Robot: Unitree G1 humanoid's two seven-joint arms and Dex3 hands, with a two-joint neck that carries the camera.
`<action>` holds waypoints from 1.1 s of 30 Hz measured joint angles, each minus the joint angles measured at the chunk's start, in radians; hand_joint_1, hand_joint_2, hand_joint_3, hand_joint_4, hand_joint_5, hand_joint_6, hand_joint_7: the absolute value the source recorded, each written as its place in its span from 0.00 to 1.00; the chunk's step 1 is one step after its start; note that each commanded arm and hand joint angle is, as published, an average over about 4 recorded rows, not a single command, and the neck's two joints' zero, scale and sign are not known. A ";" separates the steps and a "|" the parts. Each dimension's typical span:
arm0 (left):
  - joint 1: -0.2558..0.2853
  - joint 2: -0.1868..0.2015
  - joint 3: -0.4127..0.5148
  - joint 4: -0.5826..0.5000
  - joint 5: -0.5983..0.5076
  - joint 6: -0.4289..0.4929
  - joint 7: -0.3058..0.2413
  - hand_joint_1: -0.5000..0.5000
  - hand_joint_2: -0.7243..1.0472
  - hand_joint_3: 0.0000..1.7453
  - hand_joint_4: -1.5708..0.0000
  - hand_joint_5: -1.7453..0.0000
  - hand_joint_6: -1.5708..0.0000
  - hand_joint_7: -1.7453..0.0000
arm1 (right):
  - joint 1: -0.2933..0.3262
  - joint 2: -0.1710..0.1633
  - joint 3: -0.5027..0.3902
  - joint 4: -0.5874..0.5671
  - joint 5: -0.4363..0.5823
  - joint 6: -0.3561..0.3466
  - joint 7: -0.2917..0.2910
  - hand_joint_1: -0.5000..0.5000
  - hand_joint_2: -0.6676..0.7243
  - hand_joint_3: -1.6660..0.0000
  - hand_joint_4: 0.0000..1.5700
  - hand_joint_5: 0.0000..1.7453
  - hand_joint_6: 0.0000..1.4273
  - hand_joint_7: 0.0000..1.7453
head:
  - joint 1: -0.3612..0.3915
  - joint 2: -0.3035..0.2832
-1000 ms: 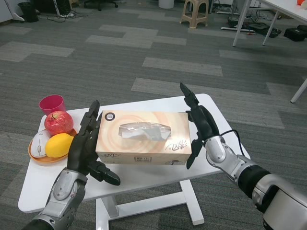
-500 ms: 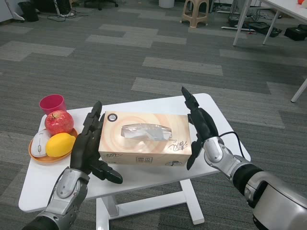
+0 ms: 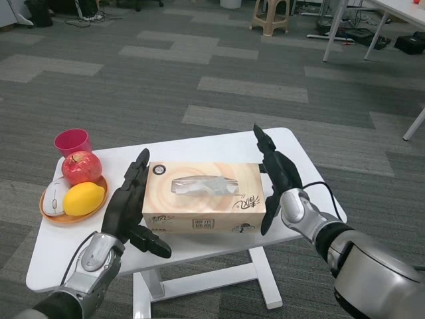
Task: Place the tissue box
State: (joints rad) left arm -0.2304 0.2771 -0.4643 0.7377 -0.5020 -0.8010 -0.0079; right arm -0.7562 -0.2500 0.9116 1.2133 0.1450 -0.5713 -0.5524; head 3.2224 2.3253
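- both hands are seen in the head view pressed flat against the ends of the tissue box [image 3: 204, 197]: the left hand [image 3: 130, 207] along its left end, the right hand [image 3: 277, 178] along its right end, fingers stretched rather than curled, so the box is clamped between the two palms.
- the tissue box is found over the middle of the white table [image 3: 199, 147], lying level with its opening upward; whether its base already rests on the tabletop cannot be told.
- the step in hand is judged to be the setting-down, and it is best done with equal pressure kept from both sides until the base is plainly borne by the table, so that the box is not tipped or dropped.
- a release is best made outward and sideways by both hands at once, so that the box is not dragged along.
- room should be kept on the left, where an orange plate [image 3: 54, 218] with an apple [image 3: 81, 167], a lemon [image 3: 84, 198] and a white mouse [image 3: 55, 197] lies near the left hand, with a pink cup [image 3: 72, 142] behind.
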 measured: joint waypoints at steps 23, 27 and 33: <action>-0.006 0.001 -0.032 0.063 -0.010 0.001 -0.012 1.00 0.20 0.00 1.00 0.87 1.00 1.00 | -0.022 0.062 0.072 0.127 0.006 0.028 -0.020 0.09 0.94 1.00 0.44 0.00 0.00 0.00 | -0.019 0.002; -0.008 0.000 -0.038 0.090 -0.027 0.000 -0.025 1.00 0.20 0.00 1.00 0.88 1.00 1.00 | -0.025 0.072 0.071 0.146 0.007 0.028 -0.020 0.12 0.91 0.98 0.18 0.00 0.00 0.00 | -0.018 0.000; -0.024 -0.002 -0.045 0.128 -0.039 -0.010 -0.043 1.00 0.20 0.00 1.00 0.87 1.00 1.00 | -0.031 0.086 0.067 0.176 0.007 0.030 -0.020 0.14 0.89 0.98 0.09 0.00 0.00 0.00 | -0.021 -0.007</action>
State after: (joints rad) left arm -0.2543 0.2753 -0.5094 0.8653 -0.5410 -0.8106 -0.0505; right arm -0.7874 -0.1644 0.9782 1.3891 0.1524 -0.5413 -0.5729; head 3.2011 2.3183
